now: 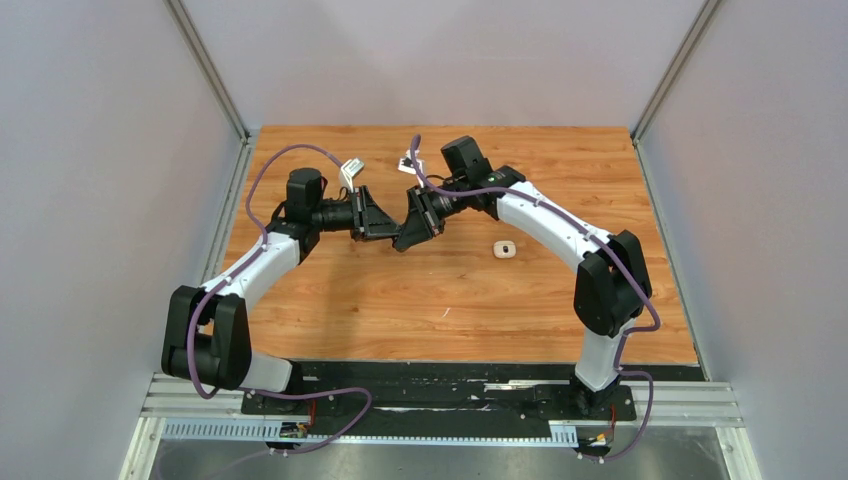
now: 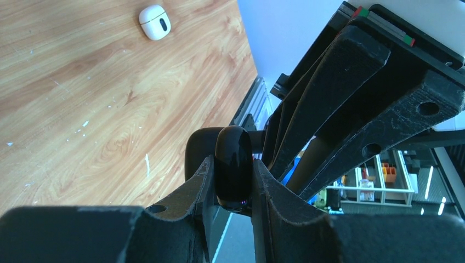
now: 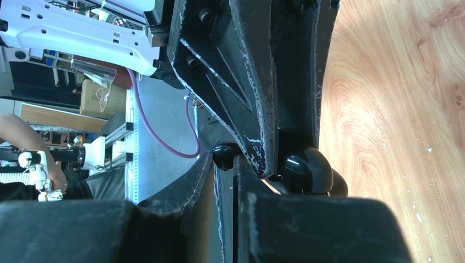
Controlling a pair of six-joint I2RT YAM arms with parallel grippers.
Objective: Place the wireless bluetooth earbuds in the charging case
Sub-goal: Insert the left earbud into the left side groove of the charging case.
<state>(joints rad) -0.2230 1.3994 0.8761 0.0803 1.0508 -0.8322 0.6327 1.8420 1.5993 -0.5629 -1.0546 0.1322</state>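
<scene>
Pinching a glossy black case (image 2: pixel 232 153) between its fingers, left gripper (image 2: pixel 231 181) hangs above the table (image 1: pixel 400 300). Right gripper (image 3: pixel 225 170) meets it tip to tip, jaws nearly together on a small black earbud (image 3: pixel 224 155), just beside the case. Contact between earbud and case: cannot tell. White case (image 1: pixel 505 249) lies on the wood, well apart to the right.
</scene>
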